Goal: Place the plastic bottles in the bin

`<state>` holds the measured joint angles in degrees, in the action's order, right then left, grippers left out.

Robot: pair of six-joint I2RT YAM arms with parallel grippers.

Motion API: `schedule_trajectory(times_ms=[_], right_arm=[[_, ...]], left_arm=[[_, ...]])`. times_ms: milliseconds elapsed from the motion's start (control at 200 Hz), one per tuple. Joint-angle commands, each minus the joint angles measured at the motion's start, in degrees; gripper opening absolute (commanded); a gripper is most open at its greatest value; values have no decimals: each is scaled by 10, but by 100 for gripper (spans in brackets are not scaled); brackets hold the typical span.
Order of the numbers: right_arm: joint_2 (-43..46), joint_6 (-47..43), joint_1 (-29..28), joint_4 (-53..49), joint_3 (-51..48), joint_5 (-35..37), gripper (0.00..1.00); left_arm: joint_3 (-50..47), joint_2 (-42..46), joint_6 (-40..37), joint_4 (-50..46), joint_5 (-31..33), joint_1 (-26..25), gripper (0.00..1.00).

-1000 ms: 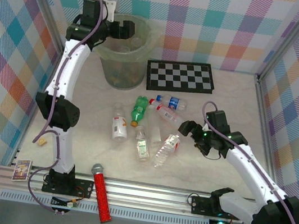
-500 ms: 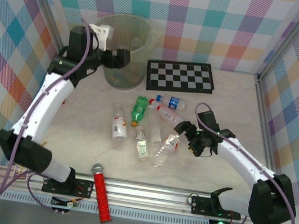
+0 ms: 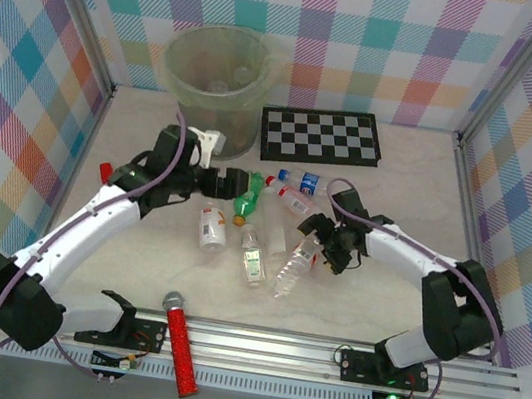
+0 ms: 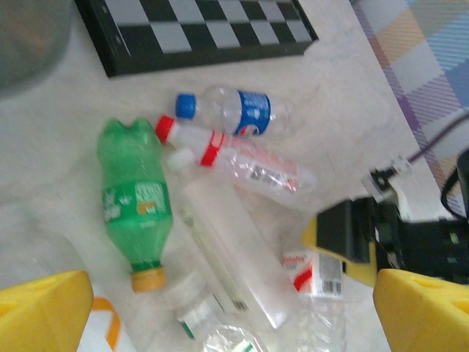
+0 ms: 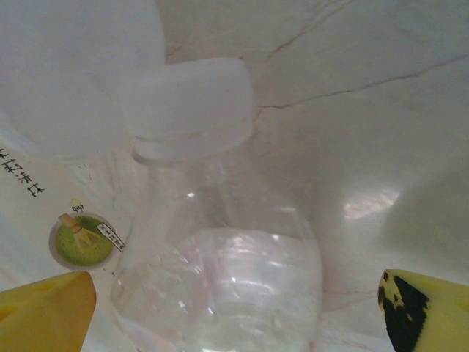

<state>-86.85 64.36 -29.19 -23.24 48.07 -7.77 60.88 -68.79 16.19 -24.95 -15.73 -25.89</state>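
Several plastic bottles lie in a cluster at mid-table: a green one [image 3: 246, 196] [image 4: 135, 194], a blue-labelled one [image 3: 304, 180] [image 4: 233, 111], a red-capped one [image 3: 291, 201] [image 4: 242, 160], a red/white-labelled one [image 3: 211, 226] and a clear one [image 3: 292, 270]. My left gripper [image 3: 233, 182] [image 4: 234, 315] hovers open just left of the green bottle. My right gripper [image 3: 318, 240] [image 5: 234, 308] is open, its fingers straddling the neck end of the clear white-capped bottle [image 5: 220, 271]. The pale-green bin [image 3: 216, 101] stands at the back with a few bottles inside.
A black-and-white chequered board [image 3: 322, 135] lies right of the bin. A red microphone [image 3: 179, 333] rests on the front rail. A small red block [image 3: 104, 171] sits at the left wall. My two grippers are close together across the bottle cluster.
My left arm has swung down from the bin's rim to the bottle cluster. My right gripper has moved left onto the clear bottle.
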Motion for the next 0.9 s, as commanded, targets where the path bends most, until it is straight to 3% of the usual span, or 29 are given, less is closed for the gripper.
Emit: schedule_trajectory(times_ms=[0,340,570,895], right_arm=[[-26,14,-7,19,19,-12,97],[-47,24,-7,5,26,10,86],[-36,40,-8,-24,26,35,69],[29,19,-8,-98,47,61,64]], left_arm=[[-43,28,50,28,3,-23,98],[-115,40,85,58,37,-54,98],[-118,25,85,65,39,-54,99],[-116,28,89,66,30,-55,100]])
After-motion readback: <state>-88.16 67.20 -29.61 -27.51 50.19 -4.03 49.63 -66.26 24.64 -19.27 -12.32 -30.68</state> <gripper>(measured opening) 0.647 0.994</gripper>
